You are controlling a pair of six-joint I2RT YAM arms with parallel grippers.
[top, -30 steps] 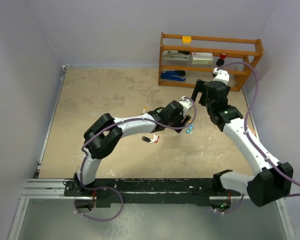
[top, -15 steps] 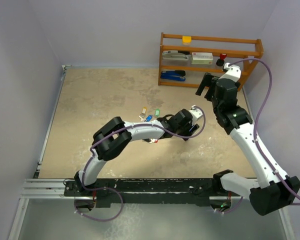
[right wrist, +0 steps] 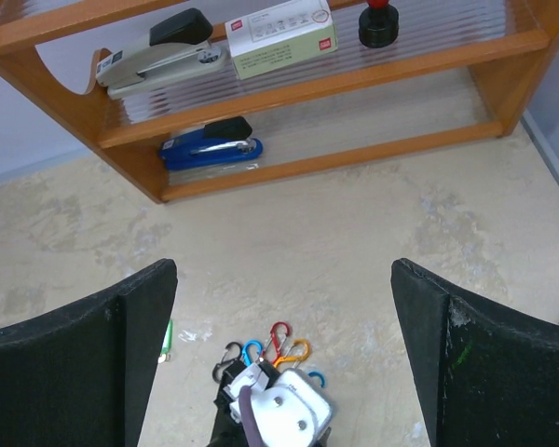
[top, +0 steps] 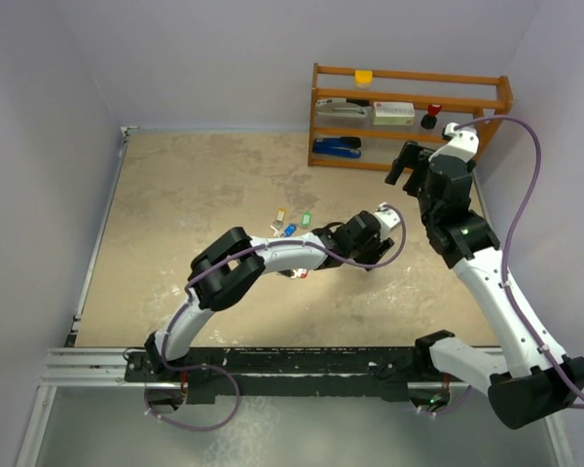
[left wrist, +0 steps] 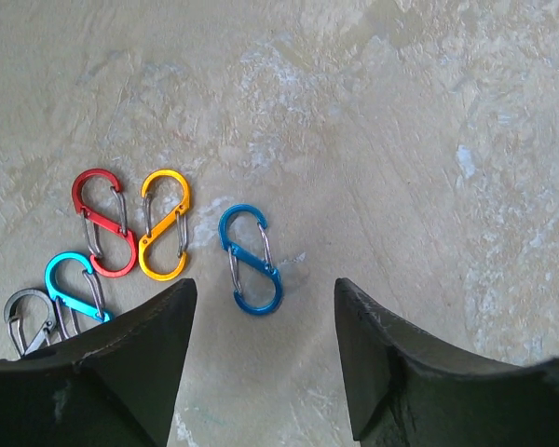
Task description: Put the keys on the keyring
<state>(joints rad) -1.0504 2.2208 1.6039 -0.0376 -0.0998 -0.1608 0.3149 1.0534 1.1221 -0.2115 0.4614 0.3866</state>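
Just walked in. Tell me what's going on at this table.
Two robot arms are set to put keys on a keyring, but neither is holding anything at this moment. The left gripper hovers open over a cluster of coloured clips, with the blue clip just ahead of its fingers. The right gripper is open and empty too, raised near the wooden shelf. The small coloured keys lie loose on the table, close to the left arm.

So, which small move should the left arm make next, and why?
Probably lower the left end effector straight down and close on the dark blue clip. Its fingers stand open, that clip lies nearly centred between them, apart from the other clips, and nothing is held yet.
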